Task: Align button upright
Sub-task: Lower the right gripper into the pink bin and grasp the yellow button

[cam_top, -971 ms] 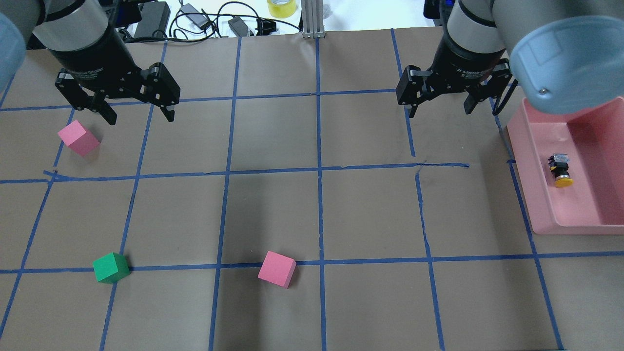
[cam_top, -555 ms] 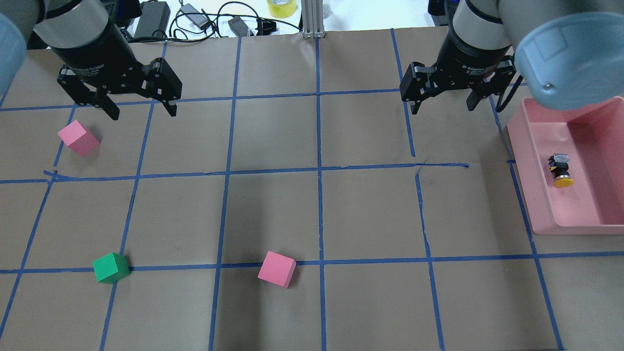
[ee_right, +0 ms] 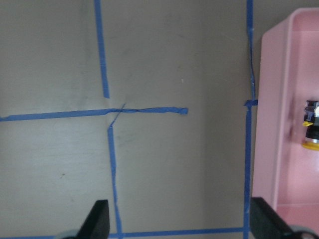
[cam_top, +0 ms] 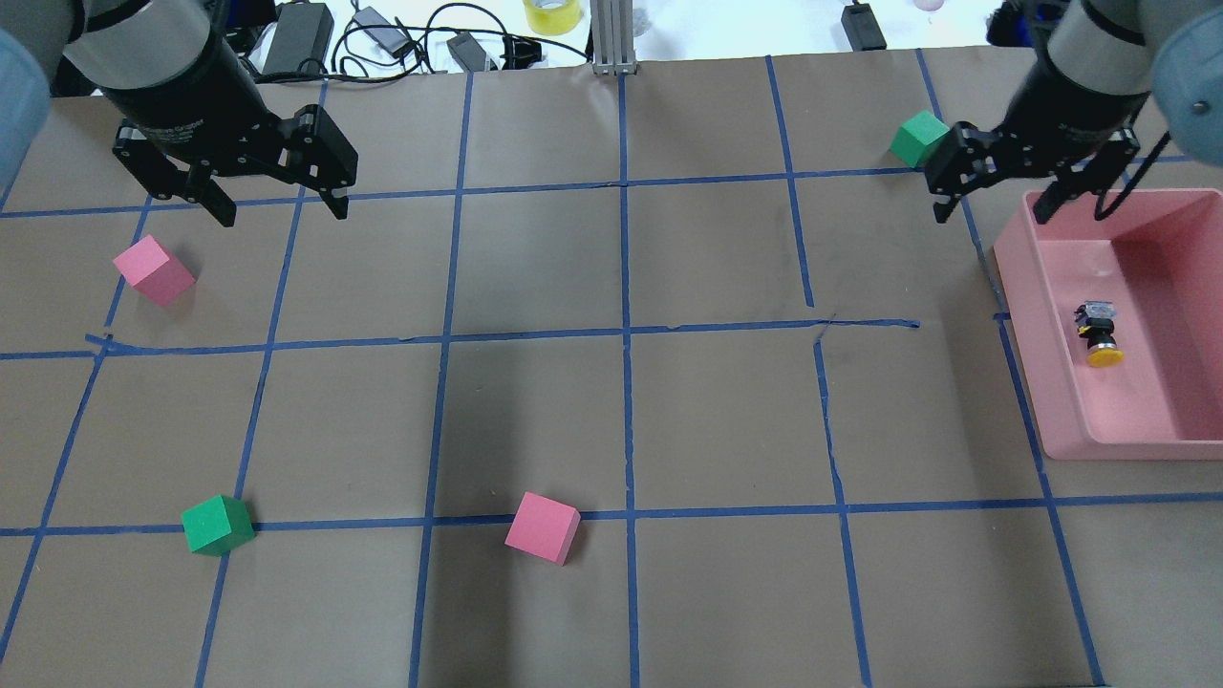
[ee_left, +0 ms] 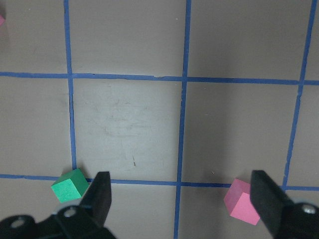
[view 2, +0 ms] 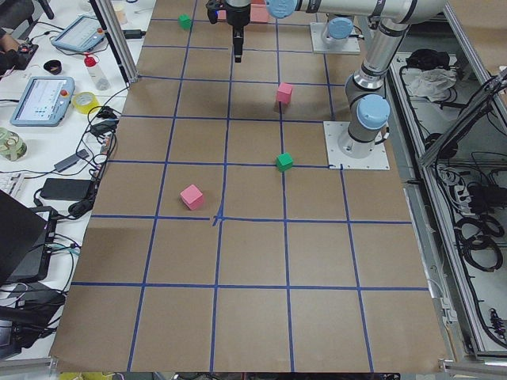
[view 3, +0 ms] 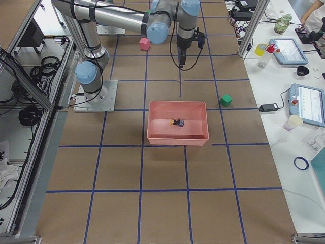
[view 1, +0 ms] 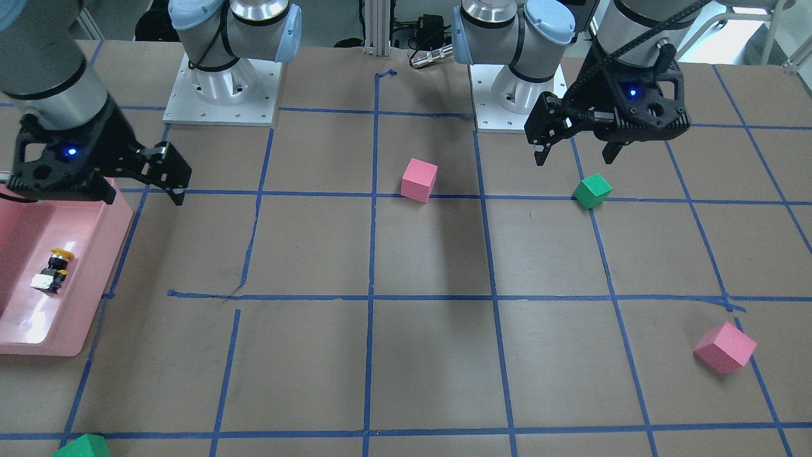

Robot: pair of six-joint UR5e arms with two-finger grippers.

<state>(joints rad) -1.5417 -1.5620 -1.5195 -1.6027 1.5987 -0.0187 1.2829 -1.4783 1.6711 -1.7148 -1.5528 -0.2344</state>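
Note:
The button (cam_top: 1099, 334) lies on its side inside the pink tray (cam_top: 1037, 382) at the table's right, with its yellow cap toward the robot. It also shows in the front view (view 1: 52, 270), the right side view (view 3: 177, 122) and the right wrist view (ee_right: 311, 129). My right gripper (cam_top: 992, 212) is open and empty. It hangs over the tray's far left corner (view 1: 143, 193), apart from the button. My left gripper (cam_top: 282, 212) is open and empty over the table's far left (view 1: 574, 155), far from the tray.
One pink cube (cam_top: 153, 270) lies under the left gripper's side and another (cam_top: 542, 527) lies near the front middle. One green cube (cam_top: 218, 524) sits front left and another (cam_top: 919, 137) sits beside the right gripper. Cables and a tape roll (cam_top: 551, 14) lie beyond the far edge.
My right gripper has moved right and away from the robot to the tray's corner, uncovering a green cube. My left gripper has shifted slightly away. The button has not moved.

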